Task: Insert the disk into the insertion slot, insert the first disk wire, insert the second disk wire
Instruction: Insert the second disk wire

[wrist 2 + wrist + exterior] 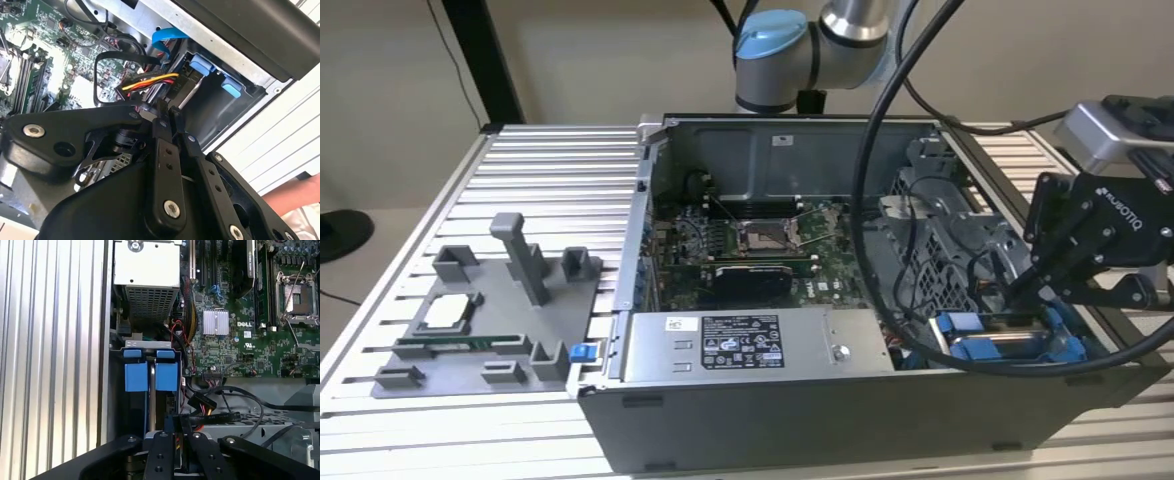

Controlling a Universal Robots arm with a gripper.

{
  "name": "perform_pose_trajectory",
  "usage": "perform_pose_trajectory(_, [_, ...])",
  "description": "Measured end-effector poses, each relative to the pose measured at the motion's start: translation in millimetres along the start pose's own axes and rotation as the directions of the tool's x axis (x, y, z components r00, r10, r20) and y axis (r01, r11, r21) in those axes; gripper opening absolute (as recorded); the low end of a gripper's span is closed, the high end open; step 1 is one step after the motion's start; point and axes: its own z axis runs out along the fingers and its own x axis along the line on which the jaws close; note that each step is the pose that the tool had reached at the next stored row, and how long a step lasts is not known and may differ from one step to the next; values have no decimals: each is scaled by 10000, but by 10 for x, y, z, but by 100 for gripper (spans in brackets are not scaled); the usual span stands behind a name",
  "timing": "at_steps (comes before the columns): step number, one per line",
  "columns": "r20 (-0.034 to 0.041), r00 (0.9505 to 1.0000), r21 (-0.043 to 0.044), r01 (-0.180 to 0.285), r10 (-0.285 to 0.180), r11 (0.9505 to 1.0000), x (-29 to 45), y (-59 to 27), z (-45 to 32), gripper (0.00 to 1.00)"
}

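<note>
A robot arm works inside an open computer case (761,420) on a ribbed metal tabletop (547,190). At the exterior view's right, low in the frame, the black gripper (1021,300) reaches down into the case's corner, where blue plastic marks the insertion slot (1007,345).

In the first wrist view the disk (151,405) stands edge-on in the slot (116,405) at centre frame, a thin metal strip between two bright blue carrier tabs, apparently already seated. The second wrist view shows the same bay (220,107) at upper right, blue tabs along its rim, with a bundle of yellow, red and black wires (150,82) leading to a dark connector just beyond the fingers.

The fingers (162,452) appear pressed close together, their tips at the connector end of the bundle (202,402); whether they pinch the plug itself cannot be told, since the tips hide the contact.

The work appears to have reached the wire stage. Doing it well would mean keeping the plug square to the drive's socket, pushing straight along the socket's axis rather than at a slant, and keeping the loose black cables (240,405) out from between plug and disk. A forced, tilted push could bend the contacts or shift the carrier.

A grey parts fixture (487,320) sits on the tabletop at the exterior view's left.
</note>
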Motion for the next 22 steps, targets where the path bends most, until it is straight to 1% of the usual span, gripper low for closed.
perform_pose_trajectory(9, [77, 10000, 29, 7, -7, 10000, 4, -5, 29, 0])
perform_pose_trajectory(22, [79, 10000, 31, 6, -7, 10000, 6, -20, 45, 0])
